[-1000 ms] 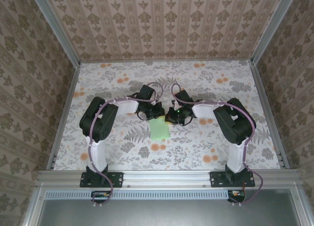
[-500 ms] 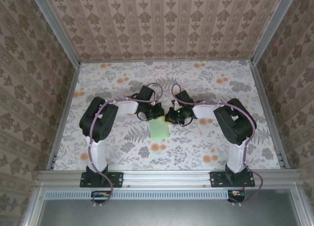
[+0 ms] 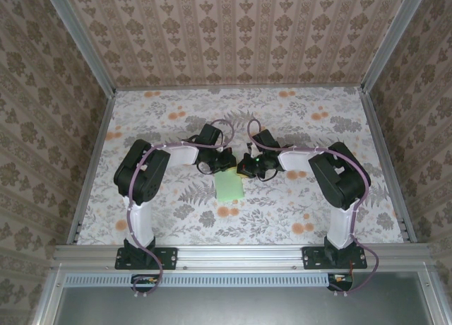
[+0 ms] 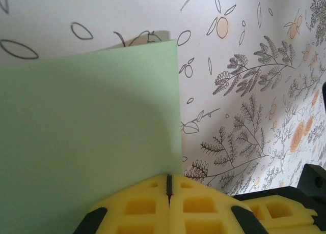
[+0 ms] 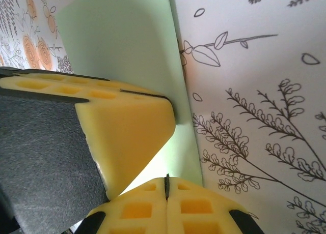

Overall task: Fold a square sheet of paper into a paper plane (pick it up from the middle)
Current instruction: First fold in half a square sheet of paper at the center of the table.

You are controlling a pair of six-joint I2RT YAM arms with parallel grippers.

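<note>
Clamping tight on the square sheet of paper [image 3: 229, 188] at its upper edge, left gripper [image 4: 168, 178] and right gripper [image 5: 166, 178] are sitting together mid-frame. It is stretching down-frame from both — neither nearer.

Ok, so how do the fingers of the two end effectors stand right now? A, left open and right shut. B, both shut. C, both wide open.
B: the left end effector and the right end effector are each closed to a thin seam in their own wrist views, both at the edge of the paper.
</note>
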